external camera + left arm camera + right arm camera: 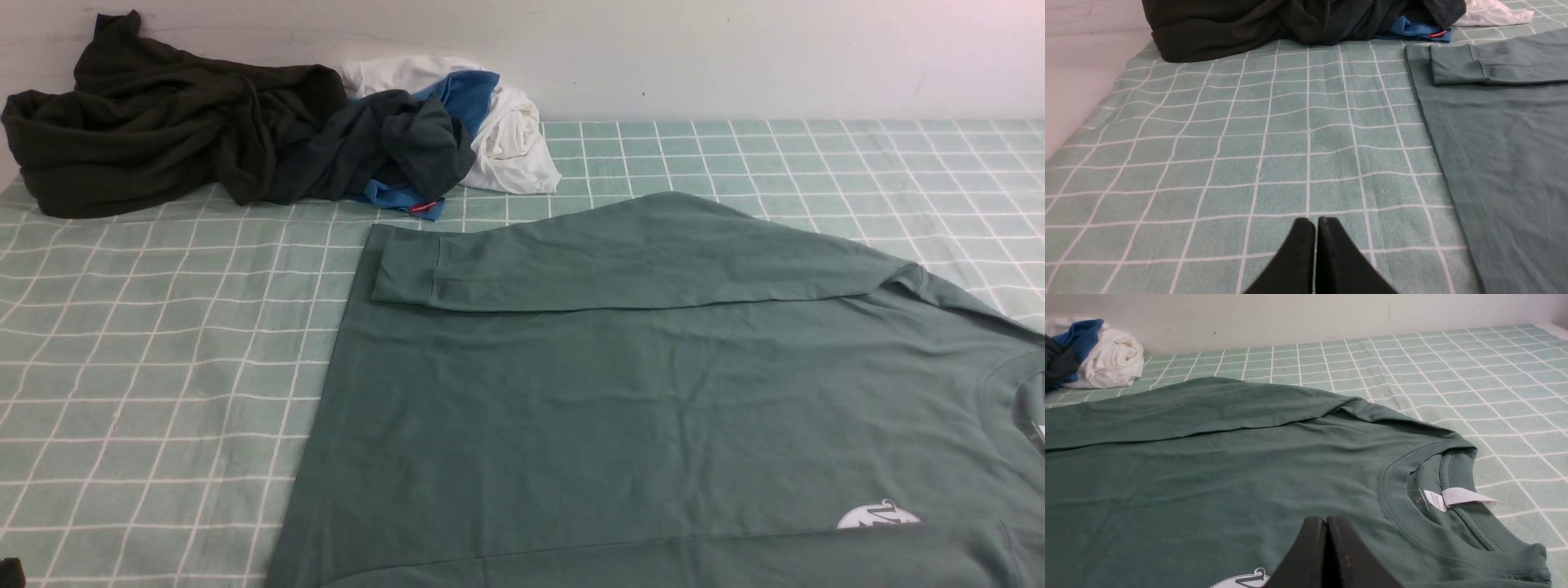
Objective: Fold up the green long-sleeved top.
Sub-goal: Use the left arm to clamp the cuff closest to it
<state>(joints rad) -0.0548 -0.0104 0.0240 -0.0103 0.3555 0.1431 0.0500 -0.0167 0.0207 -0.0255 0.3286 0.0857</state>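
Observation:
The green long-sleeved top [637, 400] lies flat on the checked sheet, neck to the right, hem to the left. Its far sleeve [620, 261] is folded across the body, cuff at the hem end. A white round logo [878, 516] shows near the front edge. My left gripper [1316, 220] is shut and empty over bare sheet, left of the top's hem [1437, 134]. My right gripper [1326, 519] is shut and empty above the chest of the top [1229, 490], between the logo [1241, 581] and the ribbed neck [1412, 522]. Only a tip of my left gripper shows in the front view, at the bottom left corner.
A bulky dark olive-black garment [155, 122] is heaped at the back left against the wall, with a dark grey-teal garment [392, 143], blue cloth [465, 94] and white cloth [514, 139] beside it. The green checked sheet [155, 359] covers the whole surface.

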